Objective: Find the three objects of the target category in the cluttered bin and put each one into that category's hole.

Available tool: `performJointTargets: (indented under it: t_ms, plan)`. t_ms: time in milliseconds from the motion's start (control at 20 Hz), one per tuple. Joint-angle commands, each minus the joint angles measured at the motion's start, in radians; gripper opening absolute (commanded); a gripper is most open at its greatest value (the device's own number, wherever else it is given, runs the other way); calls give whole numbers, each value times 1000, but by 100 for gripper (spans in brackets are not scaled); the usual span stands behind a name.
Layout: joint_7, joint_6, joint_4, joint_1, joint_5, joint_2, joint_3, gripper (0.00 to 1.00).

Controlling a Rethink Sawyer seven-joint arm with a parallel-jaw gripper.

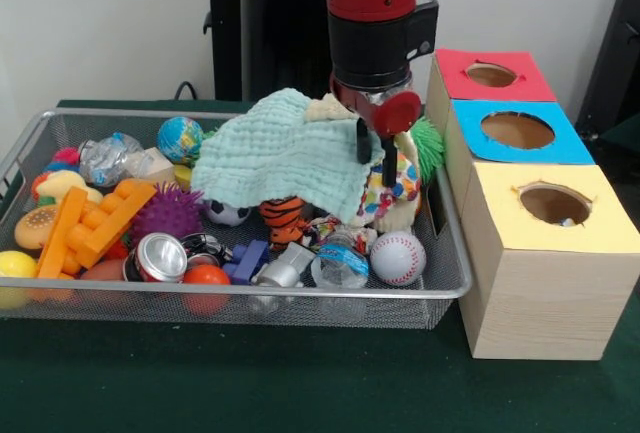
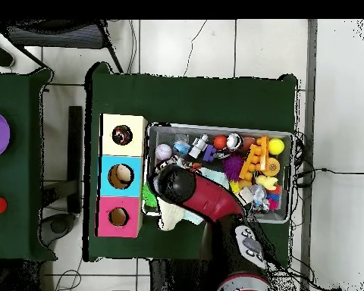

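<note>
- Nearest us in the front view stands the yellow box (image 1: 555,253), its hole (image 1: 555,203) dark and open, just beside the bin's (image 1: 250,294) right end; in the overhead view the same hole (image 2: 122,135) is the one farthest from the robot's base.
- Along the bin's front rim lie a baseball (image 1: 398,258), a can (image 1: 158,257) and an orange block (image 1: 95,225); none of these is ours to move.
- Further back, at the bin's right end, we see a dotted cloth (image 1: 392,193), white with coloured dots, half tucked under the mint cloth (image 1: 280,158) that drapes over the pile.
- The gripper (image 1: 376,151) hangs right over that dotted cloth, its two dark fingers (image 1: 364,141) pointing down with a gap between them, one on the mint cloth's edge and one against the dotted cloth. We cannot tell whether they pinch any fabric.
- We judge the step in hand to be the pick of a dotted cloth; no other dotted piece shows.
- Next we would close on the dotted cloth alone, lift it clear of the mint cloth, and carry it over the bin's rim to the yellow box's hole.
</note>
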Motion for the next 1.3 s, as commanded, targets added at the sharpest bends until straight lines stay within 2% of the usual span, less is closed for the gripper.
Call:
performJointTargets:
  t_ms: [50,200,350,400,550,700,800,950,1050,1300]
  plan:
    - [412,-172,233,73,165,-14,85,100]
    - [448,-215,249,141,212,2,44,100]
    - [440,-227,253,156,243,5,48,100]
    - [434,-214,242,167,254,3,41,100]
    - [436,-147,152,256,302,26,-48,100]
    - [408,-135,106,280,316,60,-57,100]
    - [380,-87,79,298,309,65,-95,100]
    - [363,50,-14,342,281,71,-213,100]
    - [335,98,-64,345,251,86,-269,100]
    - [218,138,-207,351,149,164,-399,100]
